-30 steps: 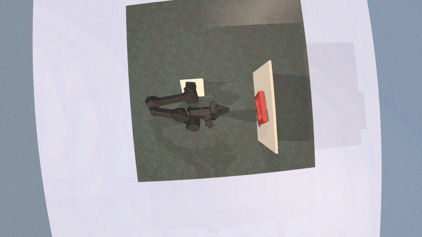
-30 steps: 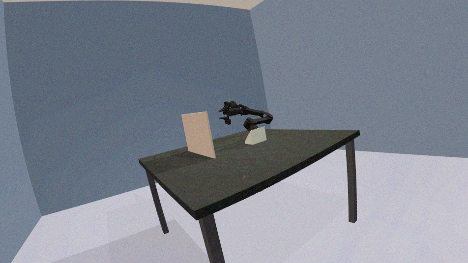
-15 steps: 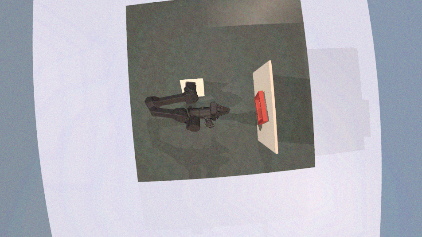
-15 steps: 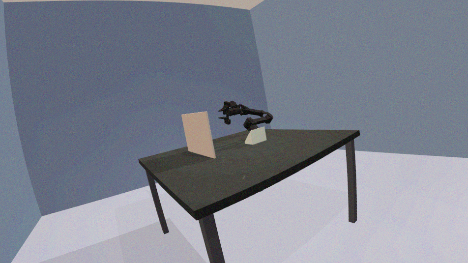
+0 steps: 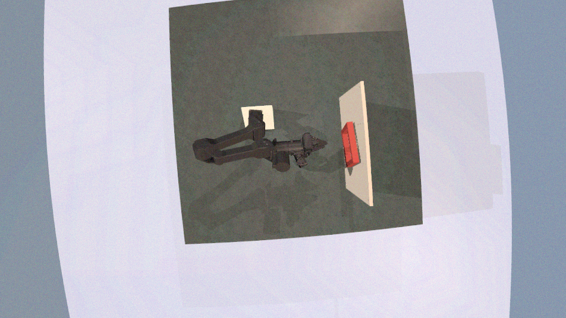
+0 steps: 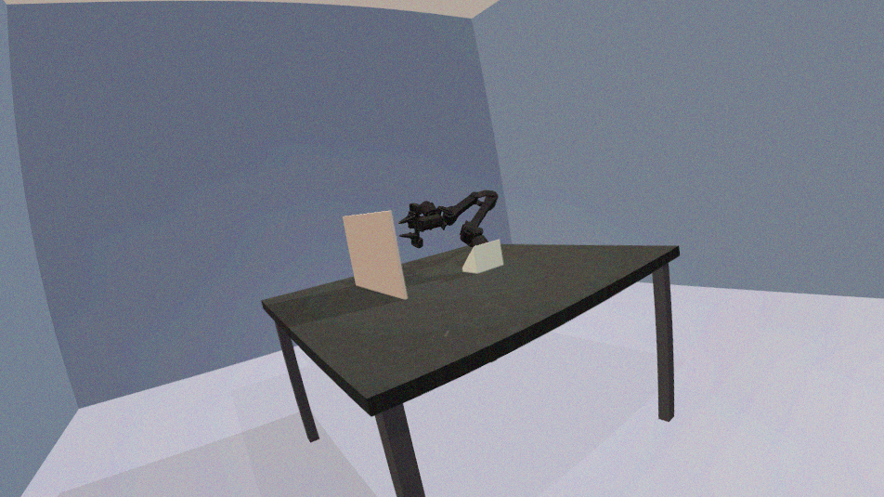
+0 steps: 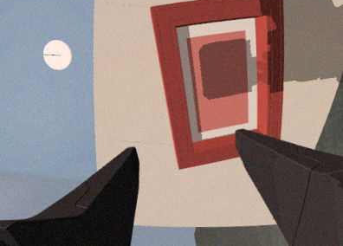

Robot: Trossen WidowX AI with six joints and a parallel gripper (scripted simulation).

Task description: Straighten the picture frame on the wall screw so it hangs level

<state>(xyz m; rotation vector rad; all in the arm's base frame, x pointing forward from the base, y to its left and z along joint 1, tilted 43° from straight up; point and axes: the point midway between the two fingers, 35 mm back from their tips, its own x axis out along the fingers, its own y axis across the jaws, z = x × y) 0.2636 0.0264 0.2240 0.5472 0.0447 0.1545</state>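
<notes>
The red picture frame (image 5: pixel 353 142) (image 7: pixel 172 74) hangs on the front of the cream upright board (image 5: pixel 352 101) (image 6: pixel 374 255) (image 7: pixel 123 96). It sits crooked: the wrist view is turned, with the board's top at the left, and the frame's end at the top of that view is the higher one. The screw and notched strip are hidden. My gripper (image 5: pixel 326 143) (image 6: pixel 399 228) (image 7: pixel 186 145) is open and empty, facing the board with a gap in front of the frame. In the wrist view one fingertip overlaps the frame's near corner. Shadow covers part of the frame.
The arm stands on a pale wedge-shaped base (image 5: pixel 269 117) (image 6: pixel 488 255) on the dark table (image 5: pixel 225 68) (image 6: pixel 522 295). The board stands upright on the table, its back towards the exterior camera. A white disc (image 7: pixel 57 55) shows beyond the board's top edge.
</notes>
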